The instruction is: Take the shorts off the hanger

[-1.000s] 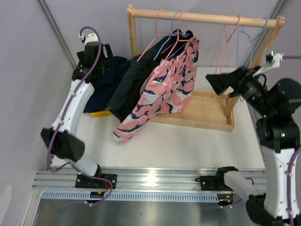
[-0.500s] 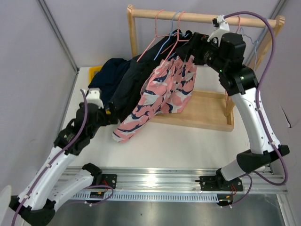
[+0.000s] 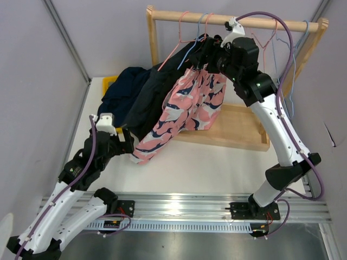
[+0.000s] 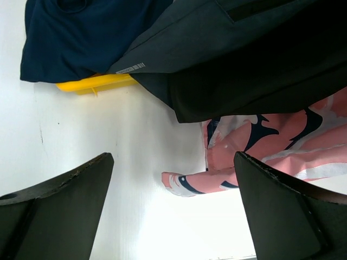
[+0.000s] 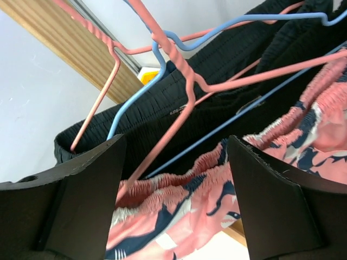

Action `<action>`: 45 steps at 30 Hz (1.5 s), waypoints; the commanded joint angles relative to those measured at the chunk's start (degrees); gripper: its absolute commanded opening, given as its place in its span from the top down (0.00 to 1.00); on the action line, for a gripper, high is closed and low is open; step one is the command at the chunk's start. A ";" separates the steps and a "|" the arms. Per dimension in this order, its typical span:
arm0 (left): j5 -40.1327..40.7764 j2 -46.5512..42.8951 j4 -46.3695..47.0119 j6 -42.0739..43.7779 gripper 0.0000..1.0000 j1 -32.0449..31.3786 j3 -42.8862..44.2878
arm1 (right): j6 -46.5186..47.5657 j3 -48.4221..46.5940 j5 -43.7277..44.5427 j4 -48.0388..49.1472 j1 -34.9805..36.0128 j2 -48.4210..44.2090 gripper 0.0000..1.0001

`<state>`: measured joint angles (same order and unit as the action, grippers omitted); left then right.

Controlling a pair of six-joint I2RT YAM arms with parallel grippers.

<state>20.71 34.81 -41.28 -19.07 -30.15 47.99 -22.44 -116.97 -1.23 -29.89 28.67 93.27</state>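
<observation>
From overhead I can barely pick my right claw [image 3: 209,58] out against the dark shorts [image 3: 154,95] hanging on the wooden rack [image 3: 238,21] along the worktop's far edge. Its wrist view shows it spread and gripping nothing, with a pink hanger [image 5: 179,70] and the gathered waistband of the pink patterned shorts [image 5: 179,216] in the gap. My left claw [image 4: 173,162] hangs released over the worktop's left side, and its camera shows a yellow item [image 4: 97,82] mostly buried under navy shorts [image 4: 76,38]; I cannot count the overlapping dark pairs.
</observation>
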 commanded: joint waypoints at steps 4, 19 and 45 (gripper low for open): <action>-1.37 -0.88 1.99 -0.35 0.01 -0.43 -0.17 | -0.33 -5.81 4.05 2.56 2.01 4.19 0.32; -4.62 -1.24 3.48 1.49 0.01 -0.70 2.54 | 1.60 -0.03 11.51 -1.66 2.54 -8.61 1.00; -13.68 41.74 18.24 2.11 0.01 -44.12 45.62 | -4.63 0.95 13.63 -9.13 2.62 -19.62 1.00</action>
<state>8.64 76.75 -29.02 -15.07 -73.47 94.96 -26.57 -114.43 11.62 -42.15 31.07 75.72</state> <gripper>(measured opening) 0.993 0.043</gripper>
